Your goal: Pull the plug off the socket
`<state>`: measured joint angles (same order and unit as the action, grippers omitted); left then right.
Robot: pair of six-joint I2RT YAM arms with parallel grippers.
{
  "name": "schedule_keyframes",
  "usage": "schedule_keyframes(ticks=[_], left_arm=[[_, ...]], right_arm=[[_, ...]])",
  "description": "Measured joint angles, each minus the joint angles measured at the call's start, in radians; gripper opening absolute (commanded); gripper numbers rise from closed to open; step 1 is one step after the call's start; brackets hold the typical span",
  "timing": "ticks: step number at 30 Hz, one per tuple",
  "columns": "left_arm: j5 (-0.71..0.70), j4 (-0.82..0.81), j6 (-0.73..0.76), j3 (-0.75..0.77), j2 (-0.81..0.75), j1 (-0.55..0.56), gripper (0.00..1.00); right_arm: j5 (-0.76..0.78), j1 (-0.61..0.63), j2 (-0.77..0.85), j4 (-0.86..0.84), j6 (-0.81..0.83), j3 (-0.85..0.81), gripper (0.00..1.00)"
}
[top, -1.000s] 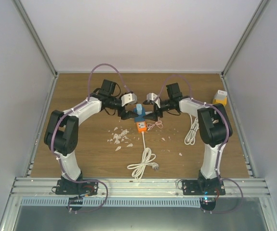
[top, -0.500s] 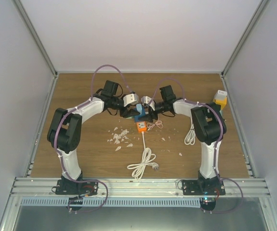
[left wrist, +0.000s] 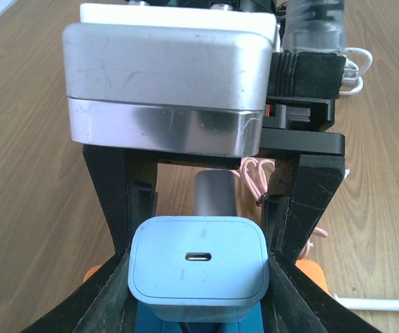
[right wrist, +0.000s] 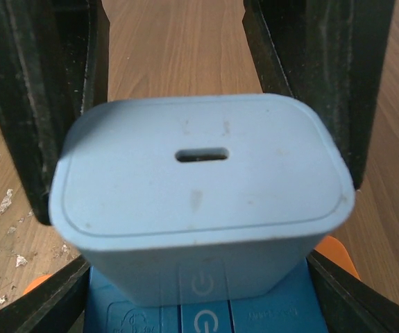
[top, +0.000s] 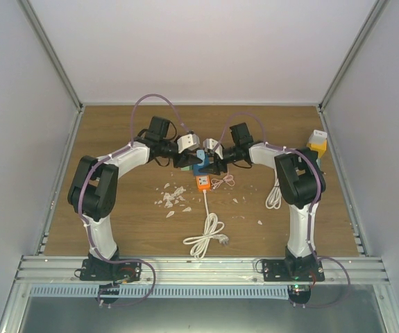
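From above, the plug stands upright in the orange socket. The left gripper and right gripper close in on the socket from opposite sides.

At the left wrist, the fingers pinch the plug's sides just above the socket, likely to pull it out.

At the right wrist, the fingers straddle the plug and reach down beside the socket, probably to brace it. They seem to grip it.

From above, the plug is too small for me to judge. Both wrist views crop the socket below.
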<state>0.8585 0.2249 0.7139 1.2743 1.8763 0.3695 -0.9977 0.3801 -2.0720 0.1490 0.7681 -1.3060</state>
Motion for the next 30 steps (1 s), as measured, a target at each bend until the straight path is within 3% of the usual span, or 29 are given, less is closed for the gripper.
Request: schedule_keyframes(ticks=[8, 22, 30], left_arm=[[0.027, -0.051, -0.051, -0.025, -0.003, -0.007, 0.23], [0.02, -0.091, -0.024, -0.076, -0.038, -0.008, 0.18], [0.059, -0.008, -0.092, 0.003, 0.001, -0.021, 0.16]], right_arm=[[0.003, 0.0, -0.003, 0.034, 0.017, -0.016, 0.25], [0.003, 0.003, -0.003, 0.053, 0.028, -0.02, 0.21], [0.001, 0.002, -0.003, 0.058, 0.027, -0.029, 0.2]])
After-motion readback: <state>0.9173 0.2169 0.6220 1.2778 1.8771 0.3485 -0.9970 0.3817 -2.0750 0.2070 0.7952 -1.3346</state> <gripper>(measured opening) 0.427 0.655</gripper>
